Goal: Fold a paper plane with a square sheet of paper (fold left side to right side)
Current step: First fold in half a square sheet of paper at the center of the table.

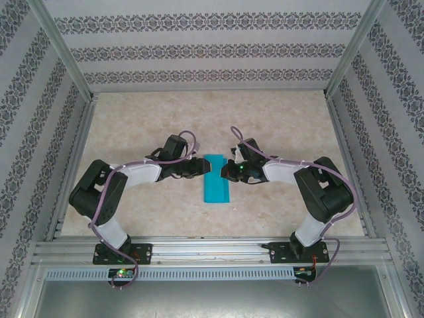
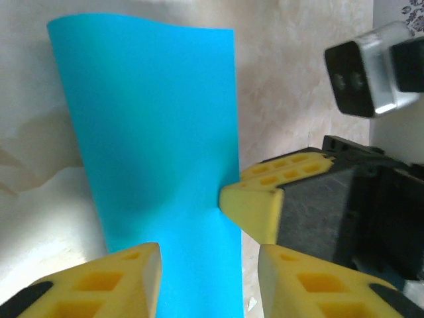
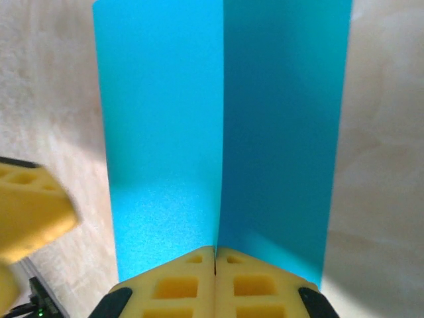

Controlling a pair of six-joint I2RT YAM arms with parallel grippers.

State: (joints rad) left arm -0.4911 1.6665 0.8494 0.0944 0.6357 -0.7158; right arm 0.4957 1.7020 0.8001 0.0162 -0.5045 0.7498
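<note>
The square sheet of paper (image 1: pixel 216 189), teal-blue, lies on the table's middle, folded into a narrow rectangle. In the left wrist view the paper (image 2: pixel 152 126) bulges a little, and my left gripper (image 2: pixel 209 265) stands open astride its right edge with nothing pinched. A yellow fingertip (image 2: pixel 255 205) of my right gripper touches that edge. My right gripper (image 3: pixel 215 255) is shut; the line between a bright and a dark half of the paper (image 3: pixel 165 132) runs straight into the seam of its fingers. Seen from above, the left gripper (image 1: pixel 204 168) and right gripper (image 1: pixel 227 172) flank the sheet.
Patterned walls (image 1: pixel 40 99) and aluminium posts enclose the beige table (image 1: pixel 146 126) on three sides. A metal rail (image 1: pixel 212 250) carries both arm bases at the near edge. The right arm's camera housing (image 2: pixel 368 73) hangs close to the left gripper.
</note>
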